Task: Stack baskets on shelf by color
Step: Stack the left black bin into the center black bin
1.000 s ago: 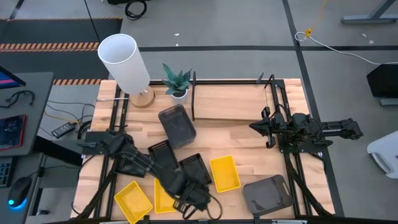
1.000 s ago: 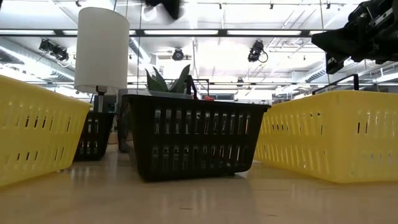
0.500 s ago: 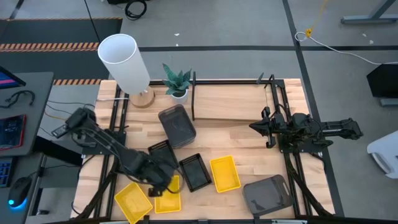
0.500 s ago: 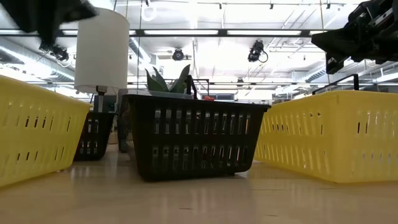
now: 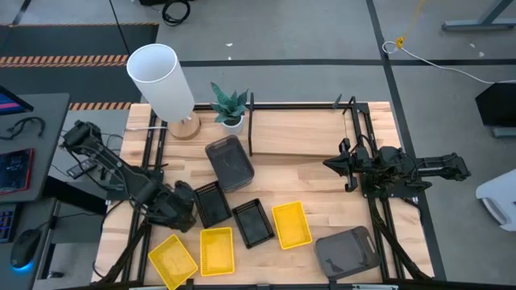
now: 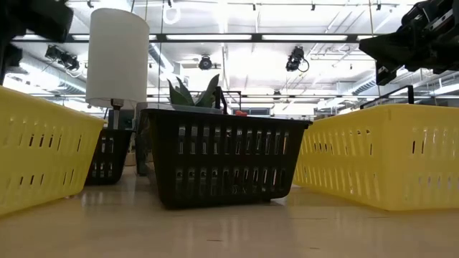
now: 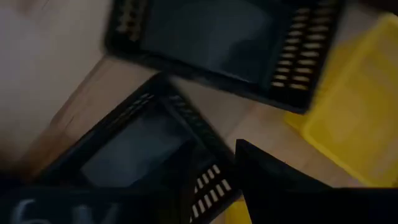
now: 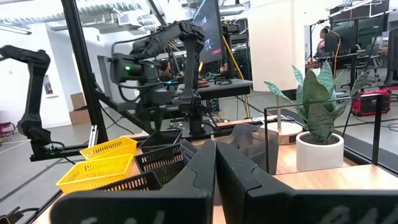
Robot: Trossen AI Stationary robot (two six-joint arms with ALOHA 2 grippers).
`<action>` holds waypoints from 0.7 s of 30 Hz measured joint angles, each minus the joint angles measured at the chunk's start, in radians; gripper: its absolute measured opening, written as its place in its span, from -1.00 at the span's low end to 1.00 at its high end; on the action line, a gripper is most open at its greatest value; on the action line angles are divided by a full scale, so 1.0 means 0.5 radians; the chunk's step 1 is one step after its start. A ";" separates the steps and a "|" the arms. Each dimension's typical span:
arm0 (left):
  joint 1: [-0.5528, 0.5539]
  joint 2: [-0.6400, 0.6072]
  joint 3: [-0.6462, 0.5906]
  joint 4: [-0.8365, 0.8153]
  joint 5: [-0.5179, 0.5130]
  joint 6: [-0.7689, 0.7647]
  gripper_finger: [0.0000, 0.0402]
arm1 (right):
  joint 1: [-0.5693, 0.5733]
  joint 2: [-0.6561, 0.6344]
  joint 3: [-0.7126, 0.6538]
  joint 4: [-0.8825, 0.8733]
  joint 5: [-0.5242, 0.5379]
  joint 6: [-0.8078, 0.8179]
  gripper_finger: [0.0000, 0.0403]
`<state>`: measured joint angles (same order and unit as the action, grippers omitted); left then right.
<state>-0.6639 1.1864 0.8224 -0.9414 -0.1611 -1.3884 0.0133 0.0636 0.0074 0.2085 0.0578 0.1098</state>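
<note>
Overhead, the wooden table holds scattered baskets; right tool pressed together, left tool's state unclear.

I work in a robotics lab: my wooden tabletop stands on a grey floor marked with hazard-striped tape, under ceiling strip lights and overhead cameras, with monitors and another robot arm beyond.
</note>
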 joint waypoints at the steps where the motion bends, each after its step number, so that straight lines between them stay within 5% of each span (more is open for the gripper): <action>1: 0.001 -0.017 -0.018 -0.004 0.001 -0.064 -0.37 | 0.001 0.000 0.000 0.000 0.000 0.000 -0.91; 12: 0.004 0.016 -0.035 0.053 0.056 -0.354 0.21 | 0.000 0.001 0.000 0.000 0.000 0.001 -0.91; 21: 0.004 0.301 -0.036 0.070 0.121 -0.359 0.20 | 0.000 0.001 0.000 0.000 0.000 0.000 -0.91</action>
<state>-0.6621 1.3369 0.8043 -0.9065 -0.1005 -1.5681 0.0133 0.0639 0.0074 0.2085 0.0578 0.1100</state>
